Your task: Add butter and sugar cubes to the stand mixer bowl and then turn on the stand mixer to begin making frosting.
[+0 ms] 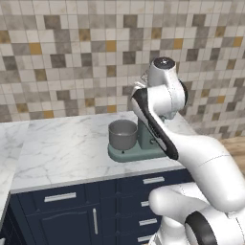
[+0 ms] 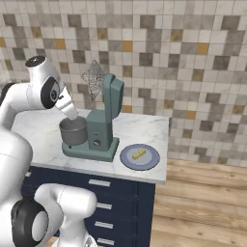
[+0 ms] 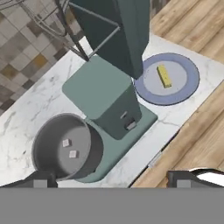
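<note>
A white marble tabletop [image 2: 140, 126] over dark blue drawers carries a dull teal-green stand mixer [image 2: 101, 126]. Just beside the mixer's base lies a flat round blue-grey plate [image 2: 126, 158], near the tabletop's front edge.

Both base views look forward and down from behind the white arm at the marble counter [image 1: 62, 143]. The dull teal-green stand mixer [image 2: 99, 130] appears in both. The hand view looks down from close above, the round blue-grey plate [image 3: 188, 85] at two o'clock.
</note>
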